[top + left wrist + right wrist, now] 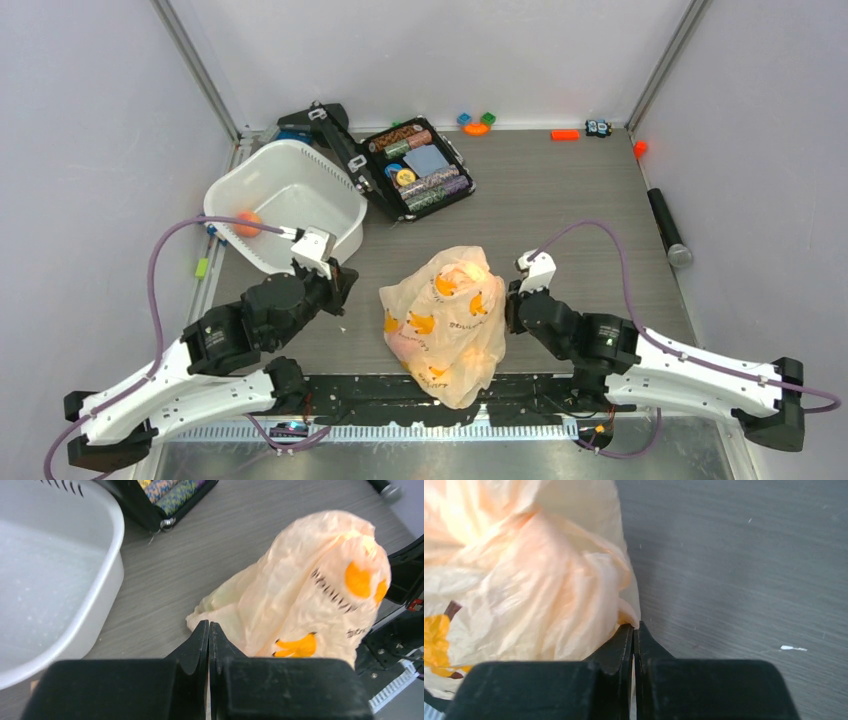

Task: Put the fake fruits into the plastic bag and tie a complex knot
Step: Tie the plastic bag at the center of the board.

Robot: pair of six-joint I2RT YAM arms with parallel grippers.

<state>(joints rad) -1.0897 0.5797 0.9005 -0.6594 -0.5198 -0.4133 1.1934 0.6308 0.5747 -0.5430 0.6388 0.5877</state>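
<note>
The plastic bag (447, 322) lies bunched and bulging on the table between my two arms, pale peach with orange prints. Its film hides the fake fruits, though a pinkish tint shows through low on the bag (222, 597). A small orange fruit (247, 223) shows at the near left rim of the white tub (335, 205). My left gripper (340, 287) is shut and empty, a little left of the bag (310, 580). My right gripper (636, 626) is shut, its tips against a fold at the bag's (539, 575) right edge.
An open black case of poker chips (417, 167) stands behind the bag, next to the tub. Small coloured toys (477, 124) and an orange block (565, 134) lie along the back wall. A black cylinder (668, 228) rests at the right edge.
</note>
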